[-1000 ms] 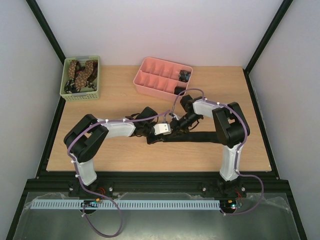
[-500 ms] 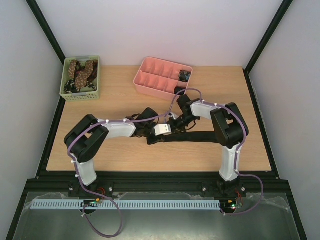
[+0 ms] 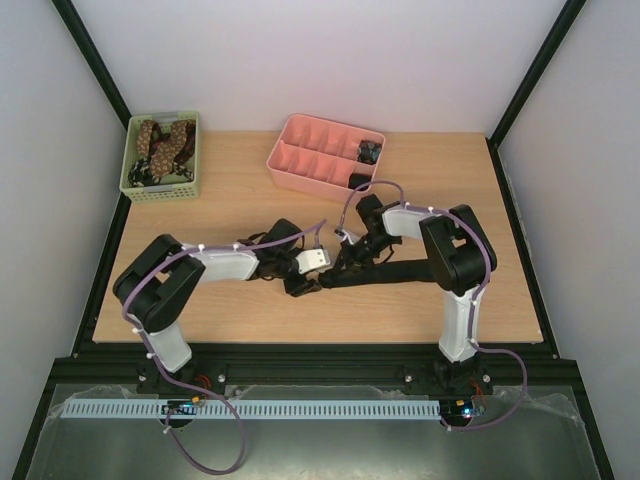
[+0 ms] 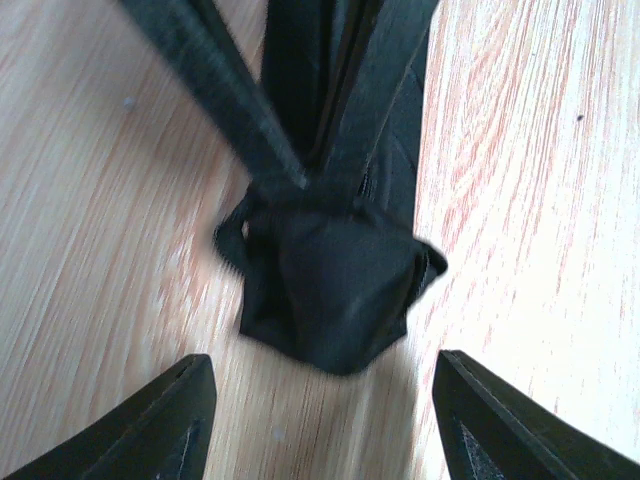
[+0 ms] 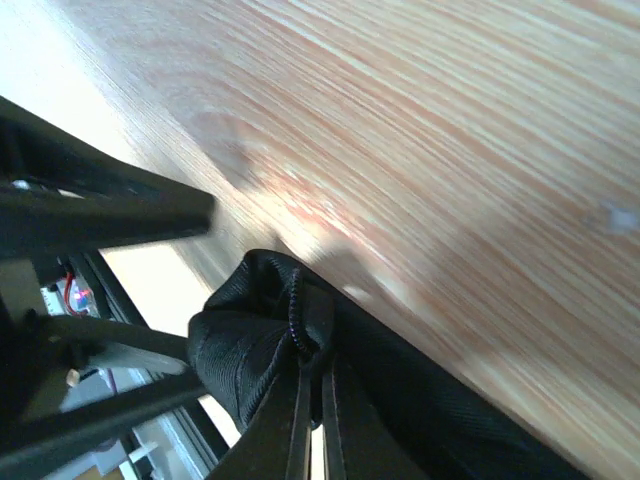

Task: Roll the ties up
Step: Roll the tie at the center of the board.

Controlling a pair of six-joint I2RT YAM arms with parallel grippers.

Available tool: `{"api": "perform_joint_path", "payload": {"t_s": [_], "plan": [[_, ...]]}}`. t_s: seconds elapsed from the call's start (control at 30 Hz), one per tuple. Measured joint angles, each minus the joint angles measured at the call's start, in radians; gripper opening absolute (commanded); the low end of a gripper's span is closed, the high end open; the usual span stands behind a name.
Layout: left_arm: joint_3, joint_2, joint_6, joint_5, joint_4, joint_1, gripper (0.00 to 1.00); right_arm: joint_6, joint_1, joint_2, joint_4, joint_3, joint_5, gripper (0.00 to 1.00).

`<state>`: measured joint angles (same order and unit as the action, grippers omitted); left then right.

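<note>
Left wrist: we list one long black fabric necktie (image 4: 330, 295), end coiled; right gripper (image 4: 322, 185) pinches it, likely against unrolling; left gripper (image 4: 322, 365) gapes, untouching.

The whole scene is taken from a fixed point above and behind the arm bases (image 3: 172, 350), which are placed at the bottom of the frame. The surface (image 3: 240, 190) is looked down on from well away. The left wrist view is aimed almost straight down from very close, with the left end effector (image 4: 322, 365) framed in the lower corners. The right wrist view is held low and near, skimming the wood at a slant, the right end effector (image 5: 318, 370) rising from the lower centre. The folded end of the black tie (image 4: 330, 290) is shared by all three views.
</note>
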<state>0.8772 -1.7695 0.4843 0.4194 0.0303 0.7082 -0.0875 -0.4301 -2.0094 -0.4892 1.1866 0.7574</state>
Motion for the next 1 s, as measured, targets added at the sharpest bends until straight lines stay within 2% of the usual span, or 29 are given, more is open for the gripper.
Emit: {"api": "perform_joint_path", "payload": {"t_s": [0.13,0.33,0.63,0.83,0.9,1.0], "plan": [[-0.074,0.058,-0.008,0.033,-0.058,-0.020,0.66,0.045,0.022,-0.003,-0.004,-0.010,0.006,0.01],[-0.091,0.054,-0.046,0.089,-0.140,-0.018,0.67,0.092,0.032,-0.003,0.000,-0.014,0.008,0.01],[-0.091,-0.008,-0.053,0.095,-0.216,-0.018,0.56,0.164,0.032,-0.063,-0.043,0.040,0.044,0.01],[-0.072,-0.009,0.008,0.063,-0.219,-0.011,0.55,0.201,0.032,-0.099,-0.092,0.086,0.060,0.01],[-0.059,-0.010,0.029,0.058,-0.219,-0.001,0.51,0.209,0.032,-0.108,-0.108,0.098,0.061,0.02],[-0.037,-0.016,0.059,0.048,-0.217,0.023,0.37,0.215,0.032,-0.113,-0.119,0.107,0.063,0.04]]}}
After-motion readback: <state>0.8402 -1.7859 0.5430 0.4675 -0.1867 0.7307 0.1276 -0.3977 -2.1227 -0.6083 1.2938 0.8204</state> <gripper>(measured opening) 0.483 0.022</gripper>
